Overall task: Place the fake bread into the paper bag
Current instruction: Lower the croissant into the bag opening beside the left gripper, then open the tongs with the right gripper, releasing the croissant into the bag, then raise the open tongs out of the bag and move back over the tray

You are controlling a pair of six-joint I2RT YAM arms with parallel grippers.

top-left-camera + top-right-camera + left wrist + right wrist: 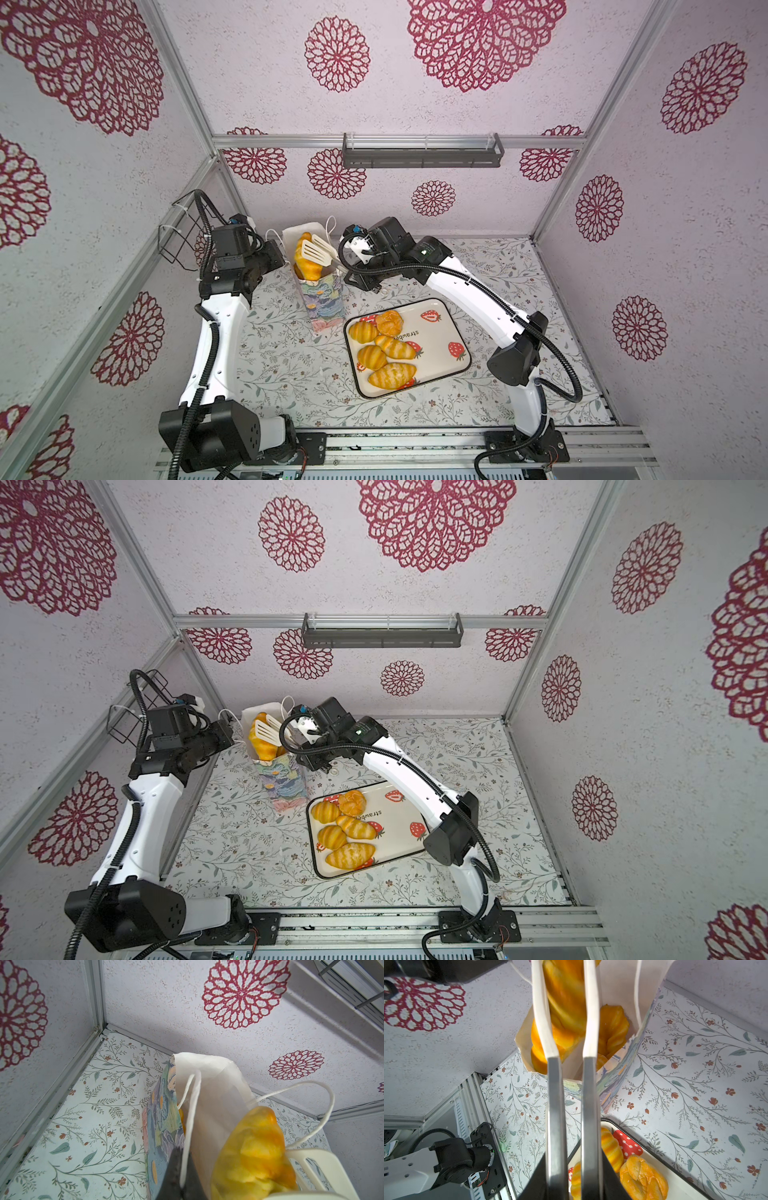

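We list: the paper bag, upright at the back of the tabletop, a braided loaf standing out of its mouth; the left claw, pinched together on the bag's cord handle; the right claw, clamped on tongs, blades flanking the loaf; five fake bread pieces on the tray nearby.
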